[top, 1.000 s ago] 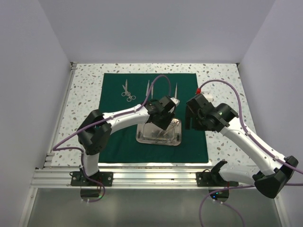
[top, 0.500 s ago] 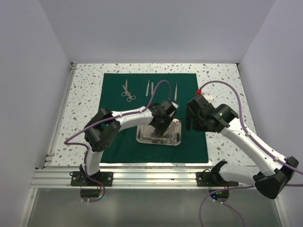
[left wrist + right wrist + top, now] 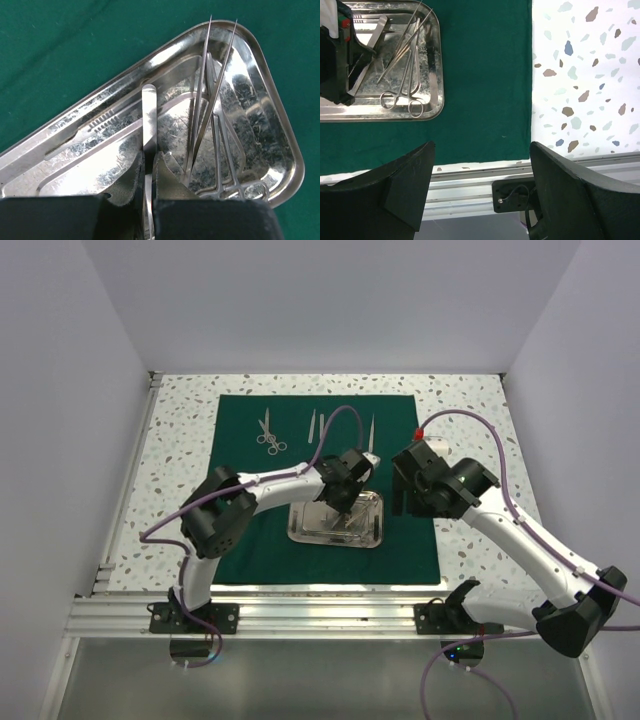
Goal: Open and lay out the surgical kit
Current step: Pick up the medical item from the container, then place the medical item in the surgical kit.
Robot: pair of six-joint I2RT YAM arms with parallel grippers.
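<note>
The dark green drape [image 3: 250, 540] lies spread flat on the table. The steel tray [image 3: 372, 530] sits on its near middle. My left gripper [image 3: 340, 505] is down inside the tray [image 3: 280, 115], shut on a flat silver instrument [image 3: 149, 115] that sticks up between the fingertips [image 3: 148, 167]. Beside it in the tray lie slim pointed tweezers [image 3: 210, 85], ring-handled forceps [image 3: 225, 165] and a ridged handle [image 3: 100, 125]. My right gripper [image 3: 410, 485] hovers at the drape's right edge, open [image 3: 480, 147] and holding nothing.
Scissors [image 3: 268, 435] and three slim silver tools [image 3: 312, 425] [image 3: 372, 428] lie in a row on the far part of the drape. Speckled tabletop [image 3: 585, 75] shows to the right. An aluminium rail [image 3: 470, 185] runs along the near edge.
My left gripper has dropped into the tray and closed on the flat silver instrument. The right arm has barely moved.
</note>
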